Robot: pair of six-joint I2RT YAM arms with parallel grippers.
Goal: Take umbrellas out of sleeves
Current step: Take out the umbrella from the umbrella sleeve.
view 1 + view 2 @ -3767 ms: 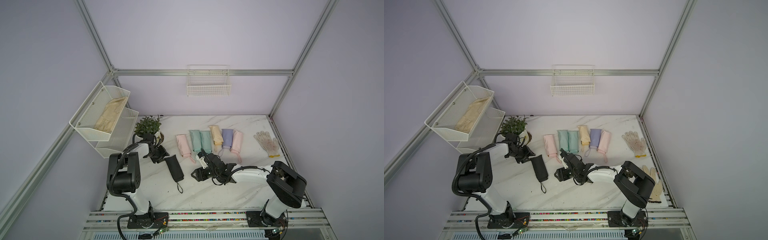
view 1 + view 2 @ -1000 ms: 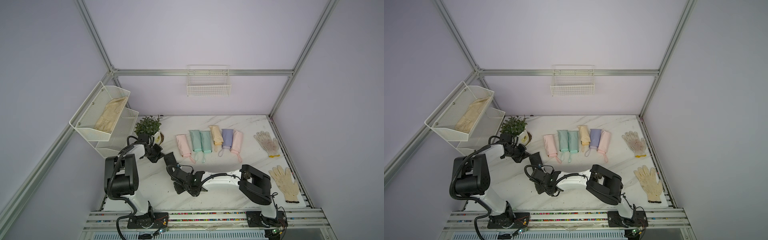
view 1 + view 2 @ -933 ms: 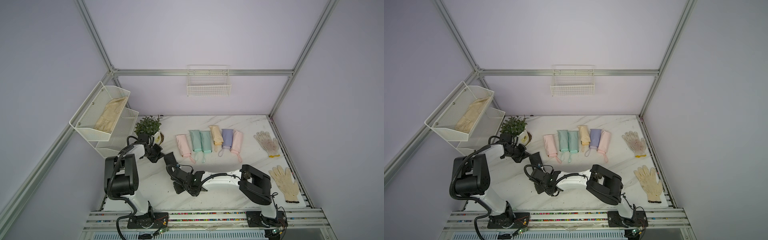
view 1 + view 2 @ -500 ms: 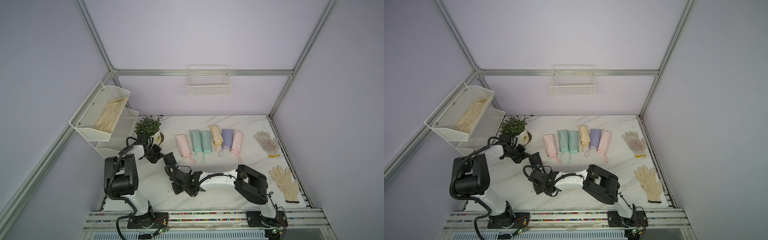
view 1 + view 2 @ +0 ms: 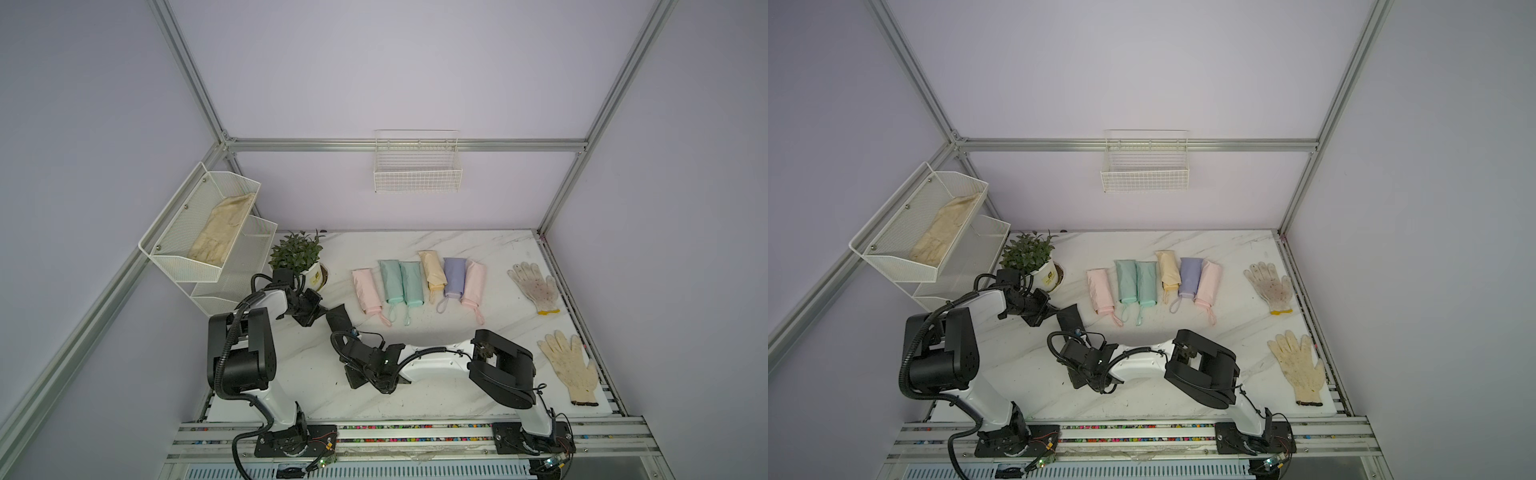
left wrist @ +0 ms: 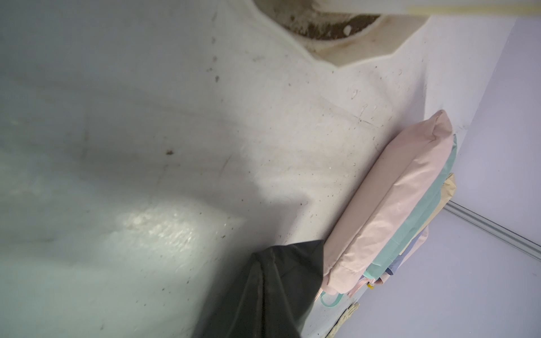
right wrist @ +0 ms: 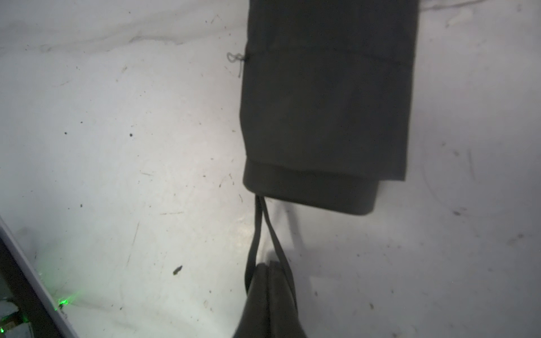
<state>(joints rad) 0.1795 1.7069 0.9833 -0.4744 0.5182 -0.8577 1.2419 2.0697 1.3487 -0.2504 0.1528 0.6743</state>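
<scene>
The black sleeve (image 5: 338,318) lies on the marble table (image 5: 415,399) in front of the plant, with the black umbrella inside it. My left gripper (image 5: 319,311) is shut on the sleeve's far end; the left wrist view shows that black fabric (image 6: 272,292) bunched close up. My right gripper (image 7: 270,266) is shut on the umbrella's wrist loop (image 7: 259,234). The handle end (image 7: 310,190) pokes out of the sleeve (image 7: 328,87). In both top views the right gripper (image 5: 358,375) (image 5: 1079,377) covers that near end. Several pastel sleeves (image 5: 432,270) holding umbrellas lie in a row behind.
A potted plant (image 5: 297,257) stands just behind my left gripper. A white wire rack (image 5: 208,232) holding a beige glove hangs at the left. A white knit glove (image 5: 534,286) and a beige glove (image 5: 569,365) lie at the right. A wire basket (image 5: 415,166) hangs on the back wall.
My right arm has swung left across the table and shut on the black umbrella's wrist loop, uncovering the beige glove. Over the last second its elbow has only edged left.
</scene>
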